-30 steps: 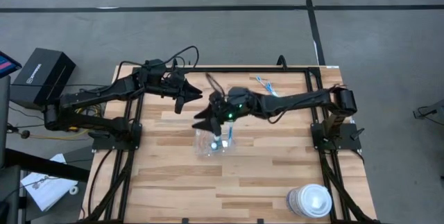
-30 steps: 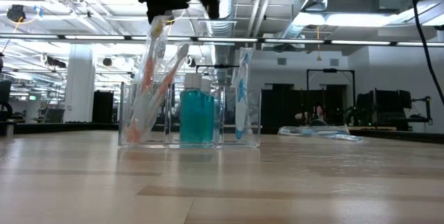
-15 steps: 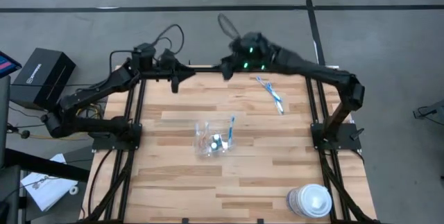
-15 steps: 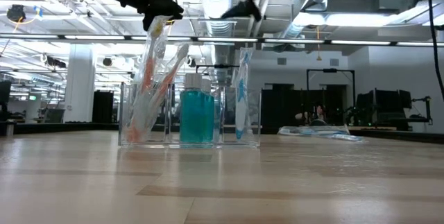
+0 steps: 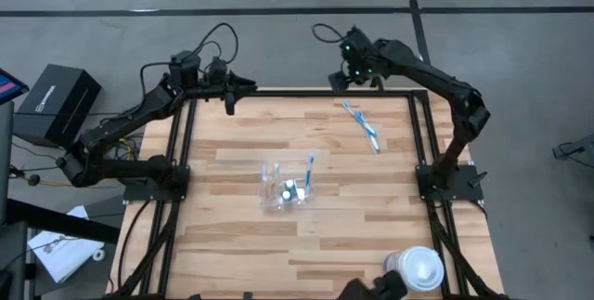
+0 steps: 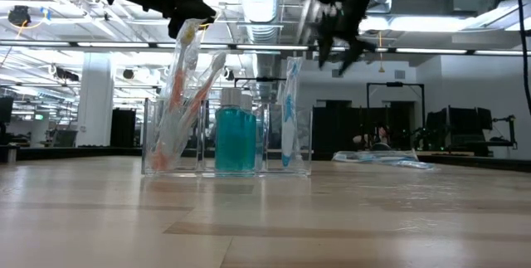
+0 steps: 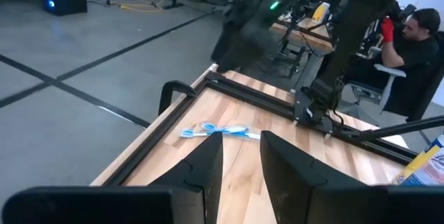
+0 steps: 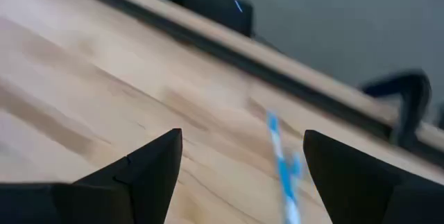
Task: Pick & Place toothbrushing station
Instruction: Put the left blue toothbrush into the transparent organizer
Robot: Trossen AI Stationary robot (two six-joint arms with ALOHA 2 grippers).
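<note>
The clear plastic organiser [image 5: 283,189] stands at table centre. Left gripper [image 5: 229,101] at eleven o'clock — narrowly parted, empty; right gripper [image 5: 339,79] at one o'clock — wide open, empty.

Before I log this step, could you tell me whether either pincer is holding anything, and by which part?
Nothing is held: the left pincer and right pincer both show bare gaps.

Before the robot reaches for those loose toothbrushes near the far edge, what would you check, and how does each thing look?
1. Right gripper open and empty: ok.
2. Loose toothbrushes lying flat on the table, nothing covering them: ok.
3. Clear organizer upright: ok.
4. Free slot for more brushes: cannot tell.
5. Left gripper clear of the path, at the far edge: ok.
6. Left gripper empty: ok.
</note>
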